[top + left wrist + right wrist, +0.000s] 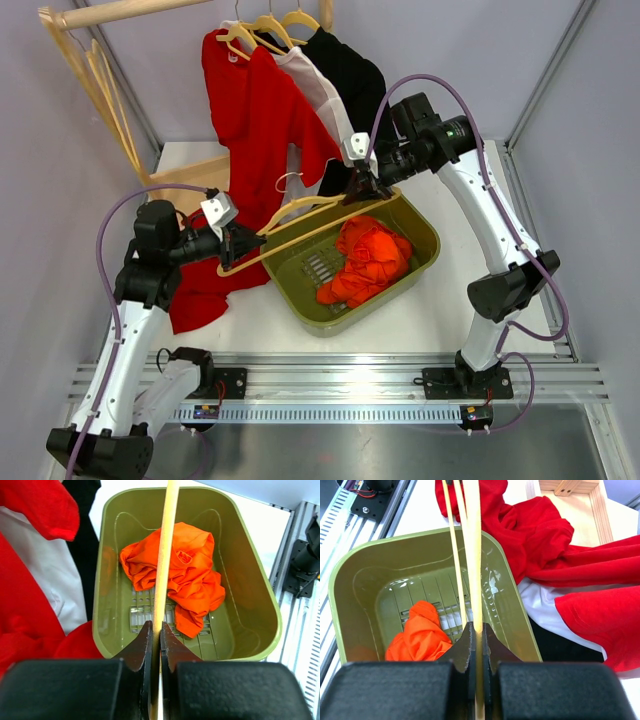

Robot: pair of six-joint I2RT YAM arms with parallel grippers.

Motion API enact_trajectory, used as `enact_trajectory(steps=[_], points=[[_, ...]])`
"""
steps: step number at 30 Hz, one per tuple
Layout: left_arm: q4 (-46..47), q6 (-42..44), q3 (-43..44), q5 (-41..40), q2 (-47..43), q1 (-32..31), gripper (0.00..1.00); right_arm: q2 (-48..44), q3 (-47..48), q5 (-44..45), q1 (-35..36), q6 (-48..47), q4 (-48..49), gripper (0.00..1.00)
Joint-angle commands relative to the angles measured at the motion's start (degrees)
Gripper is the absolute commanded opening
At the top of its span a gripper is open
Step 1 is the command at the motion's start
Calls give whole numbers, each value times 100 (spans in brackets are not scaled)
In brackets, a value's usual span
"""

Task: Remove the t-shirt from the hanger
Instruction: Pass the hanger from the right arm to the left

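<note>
The white flat tabletop (250, 325) in front of me carries an olive-green rectangular plastic basket (295, 295), which sits near the middle, turned at an angle to the table's edges. To my left, the lower part of a red cotton t-shirt (200, 295) lies crumpled on the surface, just beside the basket's left corner. The pale wooden base frame (190, 172) of a clothes rack rests at the far left. A ribbed aluminium rail (400, 375) runs along the near edge.
</note>
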Motion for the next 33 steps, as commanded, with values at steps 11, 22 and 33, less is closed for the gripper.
enact_trajectory(steps=[11,22,33], points=[[-69,-853,-150,254,-439,17,0,-47,131,-541,70,318,-1484,13],[-631,-915,-248,-1,-1423,17,0,-583,280,266,-228,1856,-87,93],[-1283,-1028,43,-923,-2144,17,0,-1611,-1072,366,-1705,3360,2154,99]])
